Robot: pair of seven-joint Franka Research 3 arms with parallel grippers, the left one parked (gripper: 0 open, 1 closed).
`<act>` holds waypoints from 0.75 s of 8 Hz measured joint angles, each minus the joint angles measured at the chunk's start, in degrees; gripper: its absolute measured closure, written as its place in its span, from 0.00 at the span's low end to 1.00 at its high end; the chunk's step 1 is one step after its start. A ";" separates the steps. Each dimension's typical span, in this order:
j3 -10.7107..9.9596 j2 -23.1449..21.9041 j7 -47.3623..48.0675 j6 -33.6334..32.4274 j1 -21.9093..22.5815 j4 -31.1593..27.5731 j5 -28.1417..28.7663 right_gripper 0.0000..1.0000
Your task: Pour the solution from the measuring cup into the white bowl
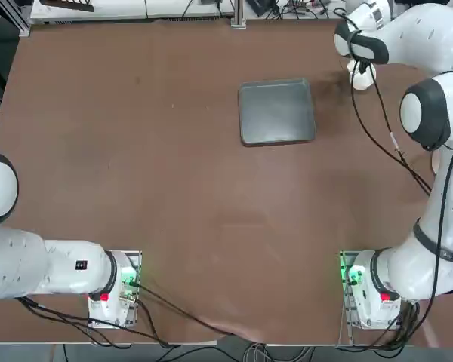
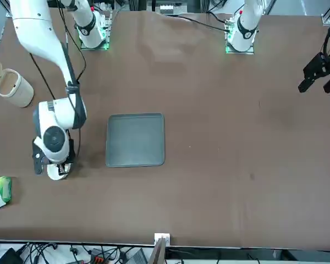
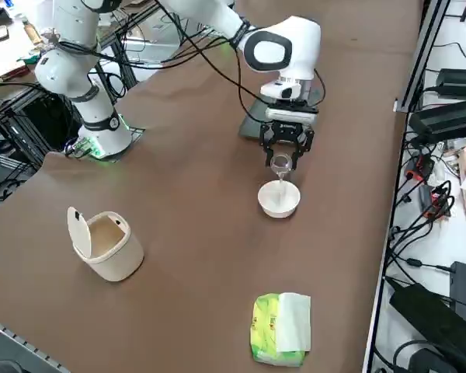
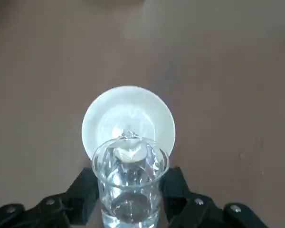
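A grey tray lies on the brown table, left of the white right arm

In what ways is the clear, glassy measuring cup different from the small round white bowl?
The clear, glassy measuring cup is transparent, while the small round white bowl is opaque. The cup is held tilted in the right hand; the bowl sits upright on the brown table. The cup is narrow, the bowl wider. Both have a round rim.

Our right arm is glossy white with dark grey joint bands; black cables run along it; behind our fingertips, silver screws dot black mounts.
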 joint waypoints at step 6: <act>-0.28 -2.05 -20.70 -0.01 -6.47 0.75 21.99 0.26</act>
